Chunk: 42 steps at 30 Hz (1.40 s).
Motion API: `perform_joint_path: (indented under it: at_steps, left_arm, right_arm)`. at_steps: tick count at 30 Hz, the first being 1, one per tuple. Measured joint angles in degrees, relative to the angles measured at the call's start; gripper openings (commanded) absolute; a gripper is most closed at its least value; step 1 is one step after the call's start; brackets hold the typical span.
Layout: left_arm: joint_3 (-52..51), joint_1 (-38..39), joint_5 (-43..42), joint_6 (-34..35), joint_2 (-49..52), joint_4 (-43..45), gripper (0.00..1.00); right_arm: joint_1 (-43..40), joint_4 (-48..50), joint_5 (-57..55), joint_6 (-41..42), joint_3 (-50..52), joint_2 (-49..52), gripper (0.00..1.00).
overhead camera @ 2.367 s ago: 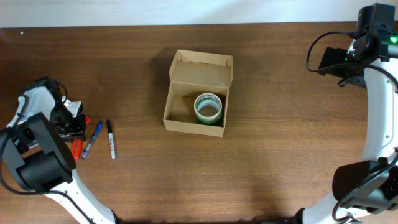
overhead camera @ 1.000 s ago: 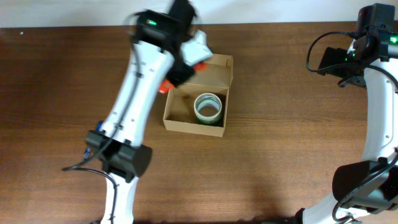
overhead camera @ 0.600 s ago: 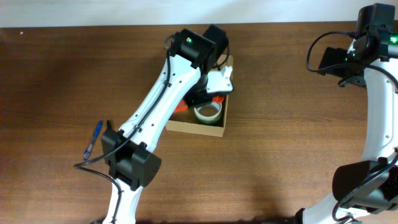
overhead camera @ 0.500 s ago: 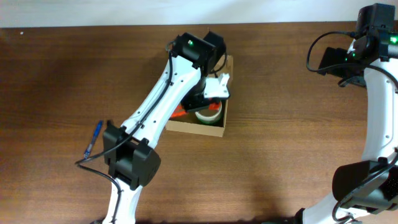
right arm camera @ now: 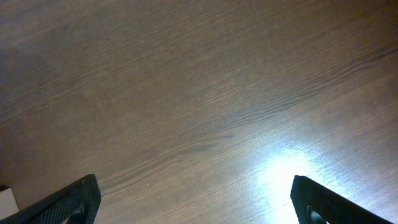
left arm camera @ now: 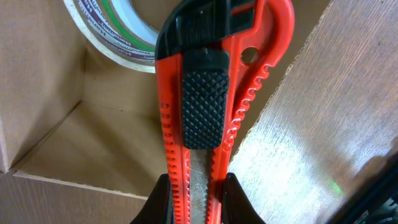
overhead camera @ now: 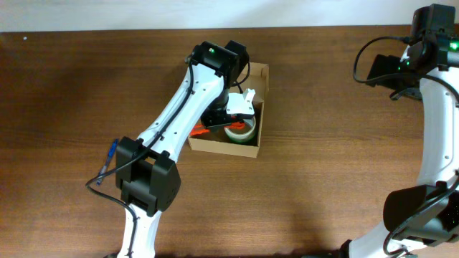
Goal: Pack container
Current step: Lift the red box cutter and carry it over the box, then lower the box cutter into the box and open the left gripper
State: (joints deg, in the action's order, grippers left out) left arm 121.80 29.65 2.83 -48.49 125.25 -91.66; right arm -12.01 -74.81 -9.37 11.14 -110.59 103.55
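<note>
Container: mid-table, lid open, ready for packing.
Left gripper: pinching red utility knife over it beside tape roll, likely for release.
Right gripper: spread, idle far right.

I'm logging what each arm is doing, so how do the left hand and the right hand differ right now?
The left hand is shut on an orange box cutter; the right hand is open and holds nothing. The left hand is at the open container, beside the tape roll inside it; the right hand is over the wooden table, far from the container. Both are two-finger hands.
</note>
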Motion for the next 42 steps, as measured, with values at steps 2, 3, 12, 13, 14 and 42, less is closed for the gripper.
perform_joint_path:
  at_steps: [2, 3, 12, 13, 14, 42]
  left_arm:
    - [0.00, 0.02, 0.00, -0.15, 0.00, 0.02, 0.02]
    - [0.00, 0.00, 0.00, -0.17, 0.00, 0.02, 0.02]
    - [0.00, 0.02, 0.02, -3.37, 0.00, 1.11, 0.01]
    - [0.00, 0.02, 0.07, -4.13, 0.00, 1.09, 0.01]
    - [0.00, 0.02, 0.15, -4.96, 0.00, 1.14, 0.01]
    - [0.00, 0.39, -3.15, -16.87, 0.02, 7.32, 0.02]
  right_arm:
    - [0.00, 0.00, 0.00, 0.02, 0.00, 0.00, 0.99]
    - [0.00, 0.00, 0.00, 0.00, 0.00, 0.00, 0.99]
    - [0.00, 0.00, 0.00, 0.02, 0.00, 0.00, 0.99]
    - [0.00, 0.00, 0.00, -0.02, 0.00, 0.00, 0.99]
    - [0.00, 0.00, 0.00, 0.00, 0.00, 0.00, 0.99]
    - [0.00, 0.00, 0.00, 0.00, 0.00, 0.00, 0.99]
